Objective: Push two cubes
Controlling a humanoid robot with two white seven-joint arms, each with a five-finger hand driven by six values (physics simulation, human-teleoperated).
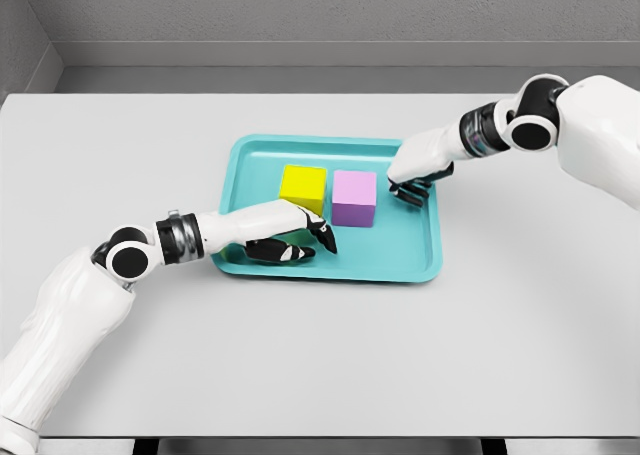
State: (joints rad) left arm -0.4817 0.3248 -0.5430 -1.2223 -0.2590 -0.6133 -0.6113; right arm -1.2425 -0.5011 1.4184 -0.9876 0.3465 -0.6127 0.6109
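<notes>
You have both cubes sitting side by side in the teal tray (420, 265) on the tabletop (320, 355): the yellow cube (303, 186) on the left, the purple cube (354, 196) just beside it, apparently touching or nearly so. Your left robot hand (290, 237) lies low inside the tray, just in front of the yellow cube, fingers loosely curled and holding nothing, with dark fingertips (326, 239) reaching toward the purple cube's lower corner. Your right robot hand (415, 180) hovers just right of the purple cube, fingers bent downward, also holding nothing.

For a clean push, I'd judge you want flat contact rather than fingertip pokes: bring each hand squarely against the middle of a cube's face, low down, so the cube slides instead of tipping or turning. Push slowly and keep both hands clear of the tray's raised rim, which could stop a cube short.
</notes>
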